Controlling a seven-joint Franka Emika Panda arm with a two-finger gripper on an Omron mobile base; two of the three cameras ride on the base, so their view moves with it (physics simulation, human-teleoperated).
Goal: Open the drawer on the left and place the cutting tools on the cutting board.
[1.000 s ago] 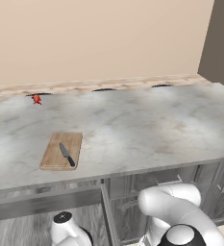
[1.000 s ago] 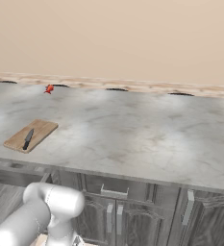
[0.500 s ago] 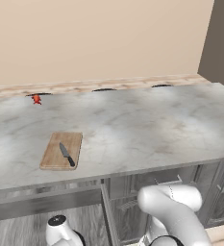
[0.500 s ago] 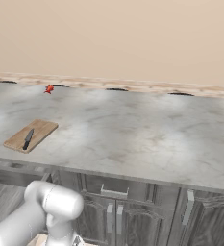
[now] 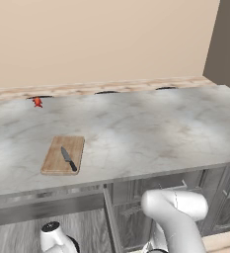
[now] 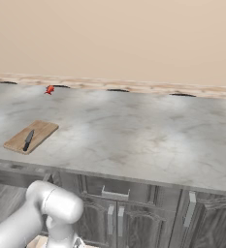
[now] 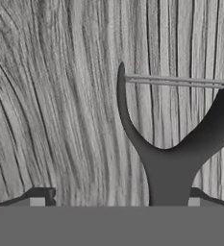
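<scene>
I see the small knife with black handle and grey blade [image 5: 68, 159] lying on the flat light-brown wooden cutting board [image 5: 56, 159], which sits on the grey marbled surface [image 5: 151, 133], with a tiny red object [image 5: 37, 102] far back by the wall. Below, the wide dark-grey wood-grain drawer [image 5: 47, 207] stands pulled out. On my hand camera the end effector [image 7: 114, 204] has its fingertips wide apart, close over grey wood grain and a dark Y-shaped object [image 7: 168, 166], gripping nothing
</scene>
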